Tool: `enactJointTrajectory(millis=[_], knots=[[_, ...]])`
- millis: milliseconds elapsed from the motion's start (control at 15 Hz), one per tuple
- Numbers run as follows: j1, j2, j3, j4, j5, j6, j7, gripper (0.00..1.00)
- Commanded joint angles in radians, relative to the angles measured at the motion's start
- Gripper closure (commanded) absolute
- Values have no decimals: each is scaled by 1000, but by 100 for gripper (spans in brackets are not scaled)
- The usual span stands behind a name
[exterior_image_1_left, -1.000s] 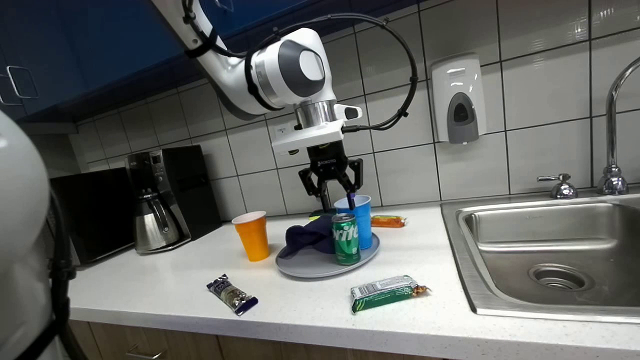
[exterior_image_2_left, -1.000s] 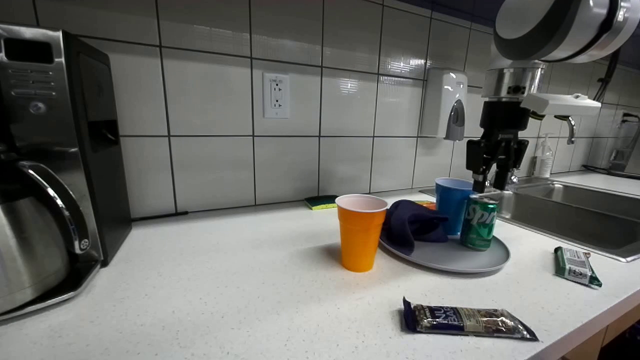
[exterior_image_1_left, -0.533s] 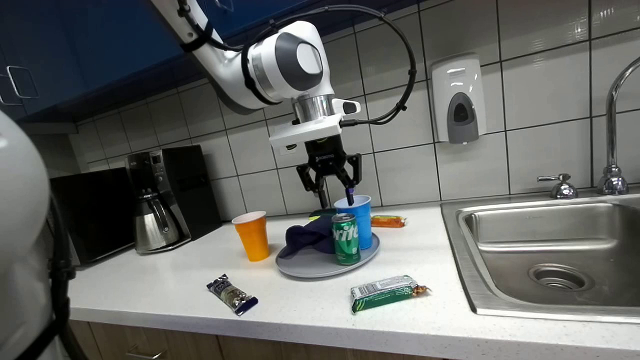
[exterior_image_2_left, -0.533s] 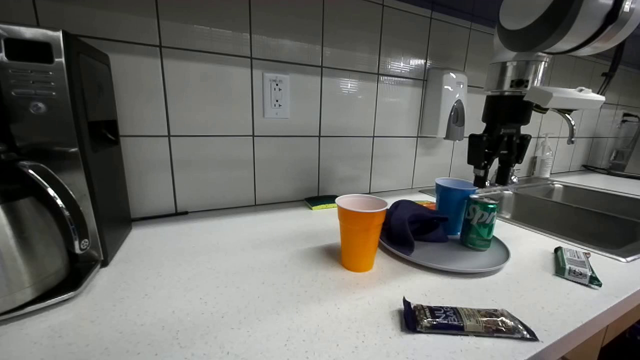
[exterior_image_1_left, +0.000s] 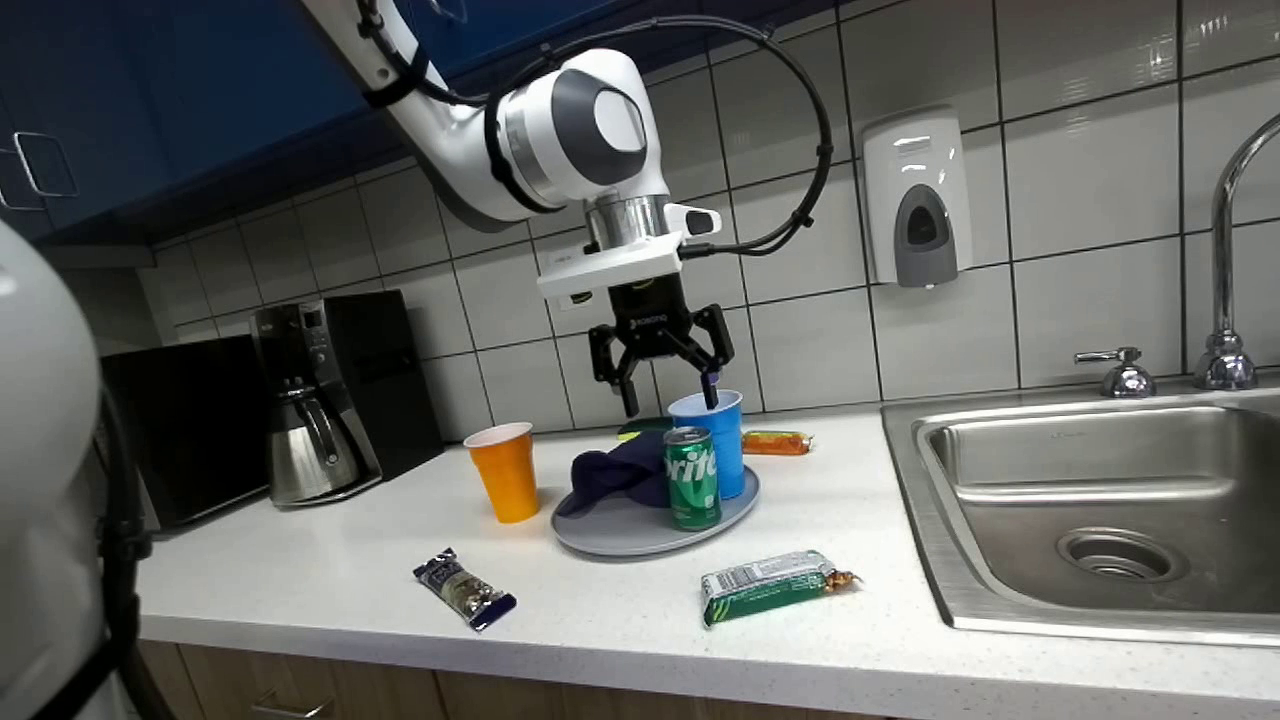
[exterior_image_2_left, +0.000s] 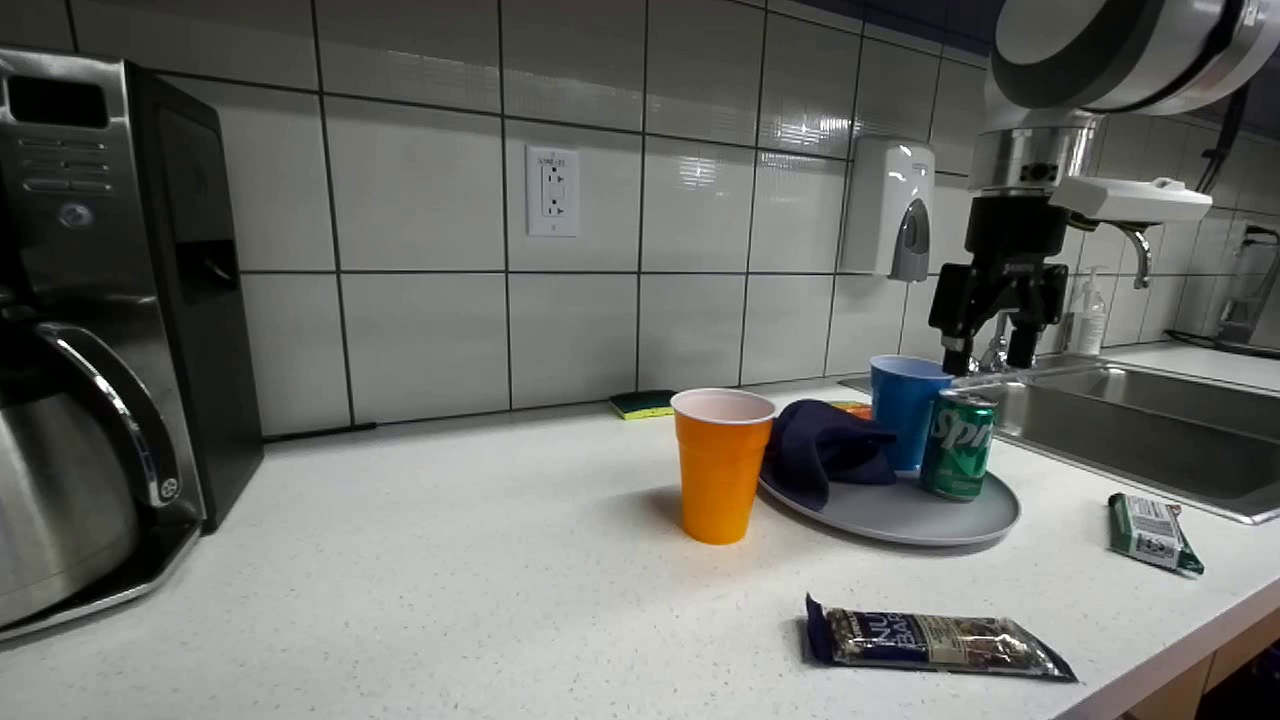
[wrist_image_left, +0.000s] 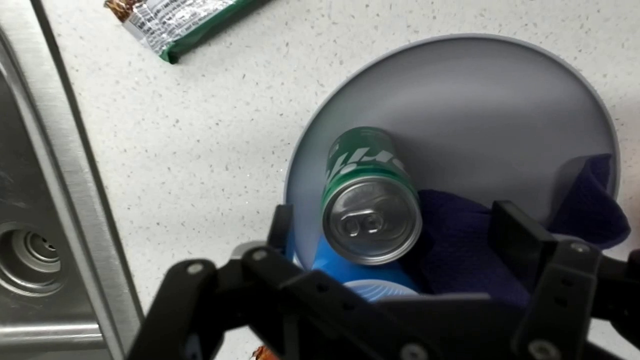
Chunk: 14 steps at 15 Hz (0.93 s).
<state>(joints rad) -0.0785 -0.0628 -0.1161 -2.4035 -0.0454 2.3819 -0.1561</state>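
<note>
My gripper (exterior_image_1_left: 670, 402) hangs above a grey plate (exterior_image_1_left: 620, 545), its fingers wide apart with nothing held between them. A green Sprite can (exterior_image_1_left: 692, 480) stands upright on the plate. In the wrist view the can's lid (wrist_image_left: 372, 220) shows below the gap between the fingers, apart from them. Behind the can stands a blue cup (exterior_image_2_left: 900, 425); in the wrist view the gripper hides much of it. A dark navy cloth (exterior_image_2_left: 825, 450) lies crumpled on the plate beside the can. In an exterior view one fingertip overlaps the blue cup's rim; whether they touch I cannot tell.
An orange cup (exterior_image_2_left: 722, 470) stands beside the plate. Two wrapped bars, one dark blue (exterior_image_1_left: 465, 590) and one green (exterior_image_1_left: 775, 585), lie toward the counter's front. An orange packet (exterior_image_1_left: 777, 442) and a sponge (exterior_image_2_left: 642, 404) lie near the wall. A steel sink (exterior_image_1_left: 1100, 480) borders the counter.
The gripper has risen slightly and its fingers have spread wider apart. The plate, can, cups, cloth and bars have stayed in place.
</note>
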Motion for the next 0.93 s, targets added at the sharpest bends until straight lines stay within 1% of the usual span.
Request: enactJointTrajectory(millis=[0,867], knots=[[-5,42,6,40,5,-19,-7,0],[-9,162,9,93,0,-13,-5,0]])
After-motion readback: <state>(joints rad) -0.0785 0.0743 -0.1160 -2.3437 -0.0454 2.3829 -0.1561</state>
